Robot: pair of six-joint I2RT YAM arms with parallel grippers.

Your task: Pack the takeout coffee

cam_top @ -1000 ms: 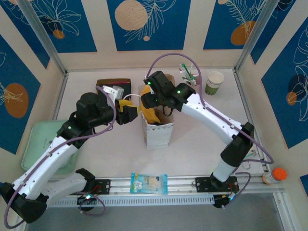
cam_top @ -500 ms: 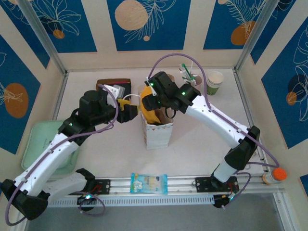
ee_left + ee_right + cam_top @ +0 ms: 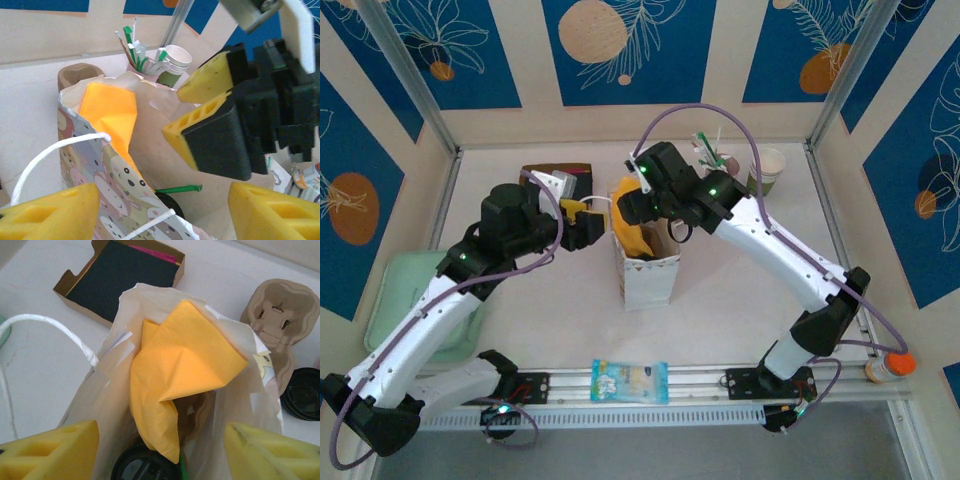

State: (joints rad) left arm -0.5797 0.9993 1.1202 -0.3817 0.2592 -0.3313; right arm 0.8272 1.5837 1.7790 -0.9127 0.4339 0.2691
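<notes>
The takeout coffee (image 3: 767, 170), a white paper cup with a green lower band, stands upright at the back right of the table, apart from both grippers; it also rises behind the bag (image 3: 175, 61). A patterned paper bag (image 3: 646, 272) stands open mid-table with an orange napkin (image 3: 185, 365) sticking out and a black-lidded cup (image 3: 142, 467) at its bottom. My right gripper (image 3: 636, 208) hovers open over the bag's mouth, its fingers astride the opening (image 3: 160, 455). My left gripper (image 3: 602, 226) is open at the bag's left wall, which stands just beyond its fingertips (image 3: 160, 212).
A pink cup of utensils (image 3: 139, 54) stands beside the coffee. A brown cup carrier (image 3: 281, 315) and a loose black lid (image 3: 303, 393) lie behind the bag. A cardboard box of dark napkins (image 3: 556, 181) sits back left, a green tray (image 3: 408, 300) left, a snack packet (image 3: 630, 381) near.
My right arm has risen a little above the bag, partly covering the utensil cup. My left gripper has edged toward the back and widened slightly.
</notes>
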